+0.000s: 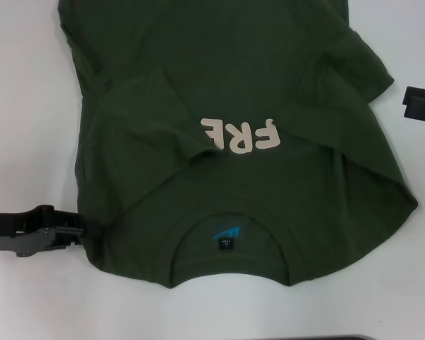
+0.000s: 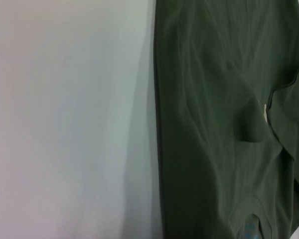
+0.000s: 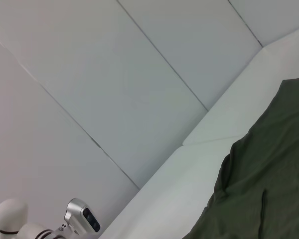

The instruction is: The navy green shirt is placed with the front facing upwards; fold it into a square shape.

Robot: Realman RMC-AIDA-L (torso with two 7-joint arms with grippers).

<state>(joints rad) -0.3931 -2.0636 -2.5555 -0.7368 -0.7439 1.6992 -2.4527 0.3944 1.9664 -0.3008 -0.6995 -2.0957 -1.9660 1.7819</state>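
A: Where's the navy green shirt (image 1: 241,142) rn?

B: Spread on the white table (image 1: 28,127), collar nearest the robot, lettering (image 1: 241,136) up. One side is already doubled over the chest, covering part of the print.

A: Left gripper (image 1: 85,230)?

B: Low at table level, tip touching the shirt's edge by the shoulder, just beside the collar end. Probably there bc that corner is the next one to lift. Fingers run into the dark cloth, so can't tell if it's pinching fabric or not.

A: Right gripper (image 1: 408,103)?

B: Off the far side of the shirt, clear of the cloth, w/ only a black bit showing. Looks parked, out of the way; jaw state not visible.
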